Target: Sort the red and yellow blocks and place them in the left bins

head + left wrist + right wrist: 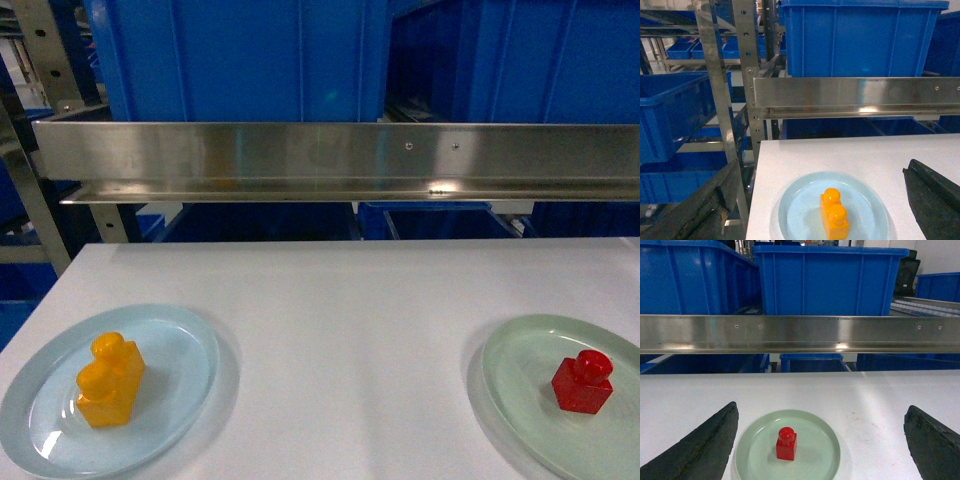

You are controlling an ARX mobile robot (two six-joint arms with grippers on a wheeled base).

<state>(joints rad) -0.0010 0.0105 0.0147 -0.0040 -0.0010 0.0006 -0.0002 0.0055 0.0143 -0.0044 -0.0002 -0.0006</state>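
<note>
Nothing picked yet: both open pincers, left pincer (pixel 822 200) and right pincer (pixel 822 440), point level, short of yellow block (pixel 834 220) and red block (pixel 786 444); next, descend and grip.

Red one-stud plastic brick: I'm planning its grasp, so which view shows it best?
Right wrist view: the red one-stud plastic brick sits centred between open claw fingers. Head view shows it near the edge; left wrist view misses it.

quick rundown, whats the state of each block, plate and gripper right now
yellow block: upright on the pale blue plate, untouched
red block: upright on the green plate, untouched
left gripper: open, empty, pointing level, short of the yellow block
right gripper: open, empty, pointing level, short of the green plate
</note>
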